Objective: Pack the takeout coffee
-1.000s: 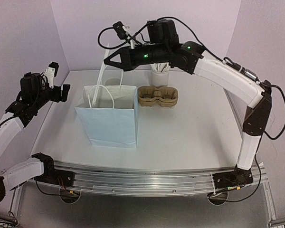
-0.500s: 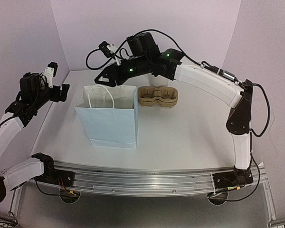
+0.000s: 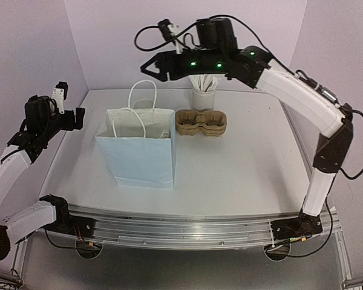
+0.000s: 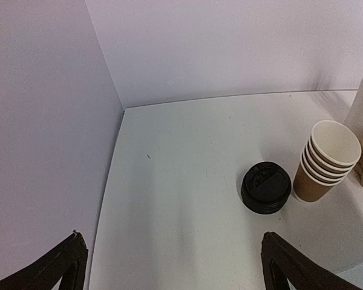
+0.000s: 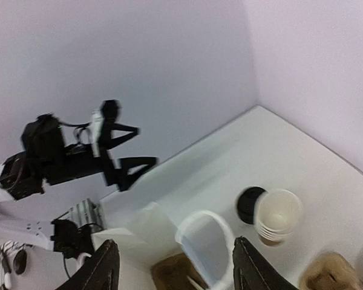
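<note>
No lidded takeout coffee cup shows as such in any view. A white paper bag (image 3: 139, 157) stands upright mid-table with its mouth open. In the right wrist view a blurred brown shape (image 5: 169, 273) lies inside the bag (image 5: 133, 232); I cannot tell what it is. My right gripper (image 3: 152, 65) hangs open above the bag's rear handle (image 5: 201, 215), which stands free of it, nothing between the fingers (image 5: 178, 269). My left gripper (image 3: 78, 118) is open and empty at the left wall, well clear of the bag (image 4: 175, 266).
A nested stack of brown cups (image 4: 327, 160) and a pile of black lids (image 4: 266, 188) sit behind the bag. A brown pulp cup carrier (image 3: 201, 122) lies right of the bag. A white cup of straws (image 3: 204, 95) stands behind the carrier.
My right gripper was shut on a white wrapped straw, holding it over the open bag. It dipped, opened, let the straw go into the bag and rose. The left arm barely moved.
</note>
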